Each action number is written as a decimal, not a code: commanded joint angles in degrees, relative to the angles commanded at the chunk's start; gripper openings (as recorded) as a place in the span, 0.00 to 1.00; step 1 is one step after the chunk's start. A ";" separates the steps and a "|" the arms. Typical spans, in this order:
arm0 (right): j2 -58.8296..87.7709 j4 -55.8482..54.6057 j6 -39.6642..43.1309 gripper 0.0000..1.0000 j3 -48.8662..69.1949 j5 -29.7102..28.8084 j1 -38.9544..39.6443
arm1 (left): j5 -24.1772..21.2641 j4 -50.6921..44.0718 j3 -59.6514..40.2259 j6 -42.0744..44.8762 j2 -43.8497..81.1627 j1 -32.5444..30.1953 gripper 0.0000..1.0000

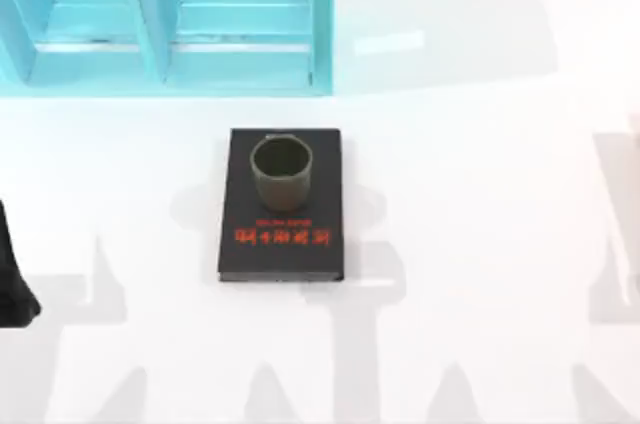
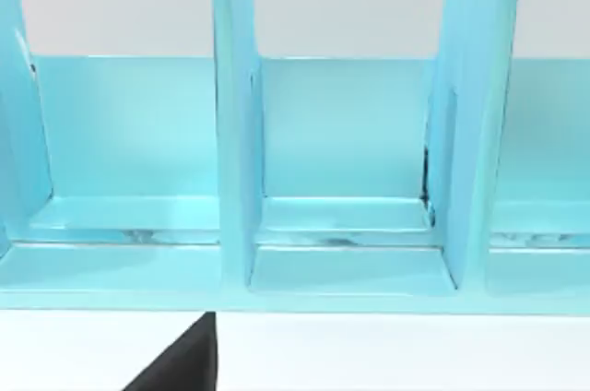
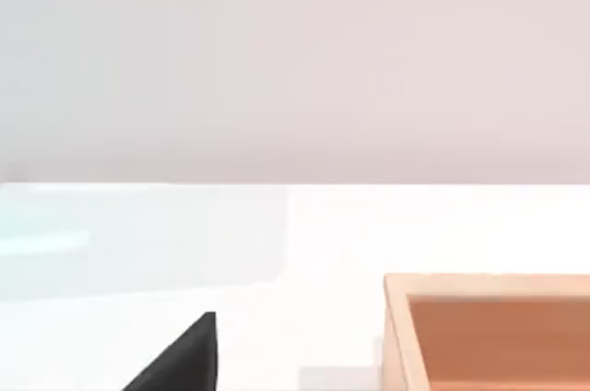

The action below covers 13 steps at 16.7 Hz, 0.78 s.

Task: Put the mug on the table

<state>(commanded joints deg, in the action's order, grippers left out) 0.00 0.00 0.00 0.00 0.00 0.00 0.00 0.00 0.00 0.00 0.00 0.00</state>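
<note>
The mug is a small olive-green cup standing upright with its hollow top open, on the upper half of a black book with red lettering. The book lies flat in the middle of the white table. My left arm is a dark shape parked at the table's left edge, well away from the mug. A black corner of my left gripper shows in the left wrist view. A black corner of my right gripper shows in the right wrist view, above bare table.
A turquoise shelf unit with upright dividers stands at the back left, and it faces the left wrist camera. An open wooden box sits on the table in the right wrist view. White table surrounds the book on all sides.
</note>
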 joint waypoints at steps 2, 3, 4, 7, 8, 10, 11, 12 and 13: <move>0.00 0.00 0.00 1.00 0.00 0.00 0.00 | 0.00 0.00 0.00 0.00 0.00 0.00 1.00; 0.37 0.26 -0.16 1.00 0.46 0.05 0.19 | 0.00 0.00 0.00 0.00 0.00 0.00 1.00; 1.14 0.80 -0.48 1.00 1.39 0.16 0.56 | 0.00 0.00 0.00 0.00 0.00 0.00 1.00; 6.71 4.60 -2.56 1.00 7.59 0.73 2.95 | 0.00 0.00 0.00 0.00 0.00 0.00 1.00; 9.45 6.48 -3.52 1.00 10.48 0.94 4.05 | 0.00 0.00 0.00 0.00 0.00 0.00 1.00; 16.58 11.49 -5.86 1.00 17.57 1.32 6.73 | 0.00 0.00 0.00 0.00 0.00 0.00 1.00; 20.71 14.43 -7.16 1.00 21.51 1.48 8.23 | 0.00 0.00 0.00 0.00 0.00 0.00 1.00; 25.29 17.73 -8.56 1.00 25.73 1.58 9.84 | 0.00 0.00 0.00 0.00 0.00 0.00 1.00; 30.30 21.38 -10.03 1.00 30.18 1.63 11.54 | 0.00 0.00 0.00 0.00 0.00 0.00 1.00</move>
<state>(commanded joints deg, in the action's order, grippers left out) 30.30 21.38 -10.03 30.18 1.63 11.54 0.00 0.00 0.00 0.00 0.00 0.00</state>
